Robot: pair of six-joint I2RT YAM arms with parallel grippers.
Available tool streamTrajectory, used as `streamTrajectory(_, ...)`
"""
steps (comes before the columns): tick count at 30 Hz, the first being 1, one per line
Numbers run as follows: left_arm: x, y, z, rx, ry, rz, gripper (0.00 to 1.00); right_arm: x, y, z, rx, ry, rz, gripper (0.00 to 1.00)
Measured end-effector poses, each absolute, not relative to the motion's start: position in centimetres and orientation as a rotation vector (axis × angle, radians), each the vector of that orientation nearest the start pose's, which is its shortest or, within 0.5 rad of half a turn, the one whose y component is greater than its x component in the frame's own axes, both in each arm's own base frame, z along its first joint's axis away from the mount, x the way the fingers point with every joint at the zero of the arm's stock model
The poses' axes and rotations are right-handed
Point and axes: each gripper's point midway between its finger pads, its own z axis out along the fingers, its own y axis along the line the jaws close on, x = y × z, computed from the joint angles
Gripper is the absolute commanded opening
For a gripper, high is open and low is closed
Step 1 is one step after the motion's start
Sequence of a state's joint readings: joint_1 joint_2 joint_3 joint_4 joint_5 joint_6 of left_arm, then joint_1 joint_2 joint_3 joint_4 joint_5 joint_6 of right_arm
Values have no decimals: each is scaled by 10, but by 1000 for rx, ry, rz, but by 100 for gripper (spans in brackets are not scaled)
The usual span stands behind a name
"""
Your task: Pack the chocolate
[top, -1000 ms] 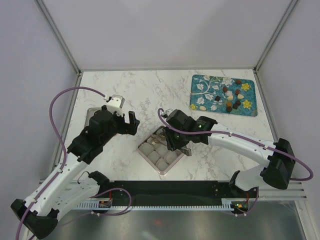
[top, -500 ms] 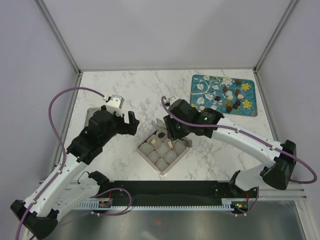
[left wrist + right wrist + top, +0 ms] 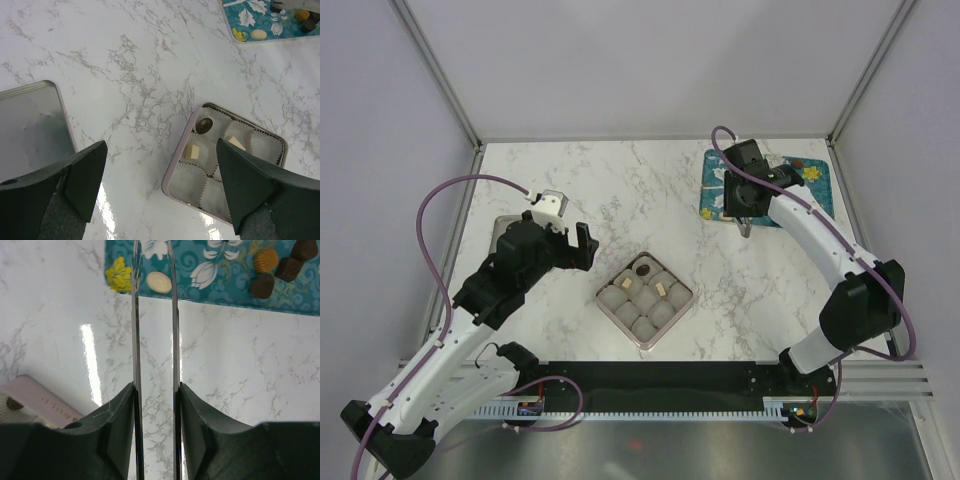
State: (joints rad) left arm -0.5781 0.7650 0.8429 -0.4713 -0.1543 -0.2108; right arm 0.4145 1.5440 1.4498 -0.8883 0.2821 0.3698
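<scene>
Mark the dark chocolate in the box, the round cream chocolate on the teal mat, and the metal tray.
dark chocolate [image 3: 203, 125]: left wrist view, its centre.
round cream chocolate [image 3: 159, 282]: right wrist view, its top face.
metal tray [image 3: 30, 130]: left wrist view, bare inner surface.

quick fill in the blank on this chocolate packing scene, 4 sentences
1. Chocolates lying in the tin number ___.
2. The only dark chocolate in it sits at a ___ of the grid.
3. The left gripper hovers with its jaws wide ___.
4. The right gripper, at the near edge of the teal mat, holds ___.

Missing words: three; corner; open; nothing
</scene>
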Motion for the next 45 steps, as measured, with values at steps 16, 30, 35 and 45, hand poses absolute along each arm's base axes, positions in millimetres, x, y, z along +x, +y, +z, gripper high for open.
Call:
streamTrajectory(16,247,-140,242,263,1961,-368,98,400,46,140,380,2516,-131,49)
streamTrajectory(30,247,-140,241,263,1963,-367,98,417,42,111,438,2524,-120,49)
streamTrajectory(35,248,-140,240,264,1968,-366,98,417,40,102,445,2537,-129,49)
streamTrajectory(45,248,-141,239,266,1972,-364,98,417,36,95,444,2545,-166,50)
